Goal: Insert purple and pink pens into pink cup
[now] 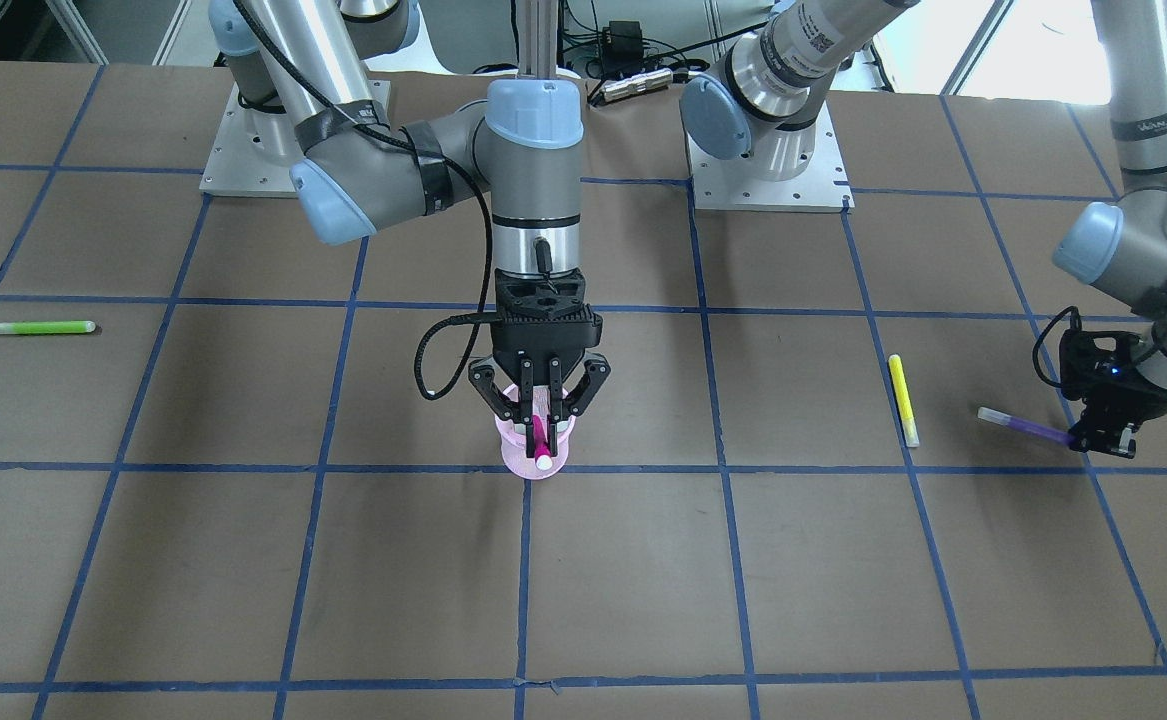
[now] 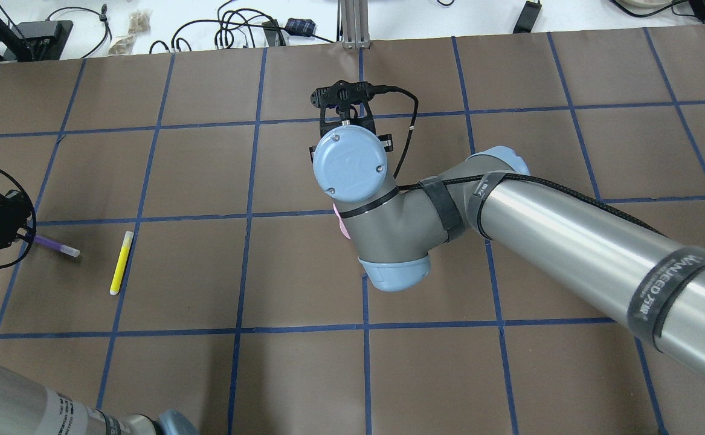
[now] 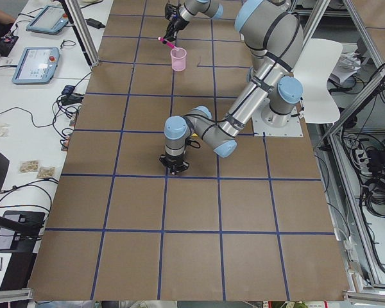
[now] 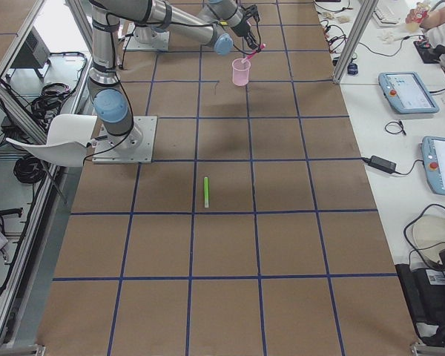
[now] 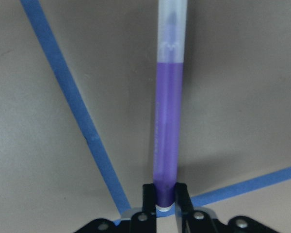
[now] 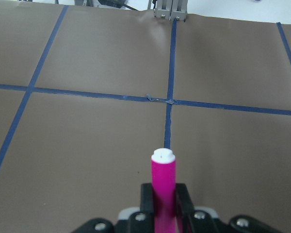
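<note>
The pink cup [image 1: 513,456] stands upright at the table's middle; it also shows in the exterior left view [image 3: 178,59] and the exterior right view [image 4: 241,72]. My right gripper [image 1: 540,438] is right over it, shut on the pink pen [image 1: 541,445], which tilts just above the cup's rim, white end outward [image 6: 163,156]. My left gripper [image 1: 1103,438] is low, shut on one end of the purple pen [image 1: 1028,427], which lies about level close to the table [image 5: 167,121]. In the overhead view my right wrist hides most of the cup [image 2: 341,228].
A yellow pen [image 1: 903,400] lies on the table between the cup and my left gripper, close to the purple pen [image 2: 56,246]. A green pen [image 1: 40,327] lies far off on my right side. Blue tape lines grid the brown table.
</note>
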Controlling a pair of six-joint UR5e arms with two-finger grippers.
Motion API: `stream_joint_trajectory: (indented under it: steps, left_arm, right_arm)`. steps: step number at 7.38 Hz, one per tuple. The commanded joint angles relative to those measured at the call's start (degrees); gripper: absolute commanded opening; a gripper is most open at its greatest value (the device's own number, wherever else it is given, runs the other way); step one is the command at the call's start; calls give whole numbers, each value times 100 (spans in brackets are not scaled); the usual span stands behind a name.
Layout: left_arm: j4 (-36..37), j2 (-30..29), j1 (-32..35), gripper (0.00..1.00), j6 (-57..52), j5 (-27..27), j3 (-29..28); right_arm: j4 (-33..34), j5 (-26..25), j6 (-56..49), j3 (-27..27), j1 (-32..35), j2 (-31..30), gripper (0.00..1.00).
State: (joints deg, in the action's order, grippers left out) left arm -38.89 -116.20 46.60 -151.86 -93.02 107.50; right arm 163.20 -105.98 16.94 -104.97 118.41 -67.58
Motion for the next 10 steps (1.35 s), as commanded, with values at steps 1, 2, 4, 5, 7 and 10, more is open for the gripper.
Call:
stream_joint_trajectory:
  steps: [1, 2, 4, 5, 7, 10]
  left_arm:
    - [-536, 263, 16, 0, 130, -31, -219]
    - [-1280, 499, 103, 0, 617, -40, -560]
    - [-2461, 974, 514, 0, 1829, -32, -722]
    - [-2944, 1228, 691, 0, 2731, 47, -722]
    - [-3630, 1782, 1627, 0, 4410, 39, -817]
    - [-4080, 2127, 3263, 0, 7170, 3, -932]
  right_arm:
    - [125, -107, 55, -76, 85, 131, 0]
    - [159, -90, 229, -164, 94, 148, 9]
    - [169, -46, 415, -174, 86, 166, 87]
    - [125, -28, 389, -121, -10, 96, 99]
    - [-320, -63, 310, 237, -177, 69, 100]
    - [-2551, 548, 126, 653, -1622, -597, 100]
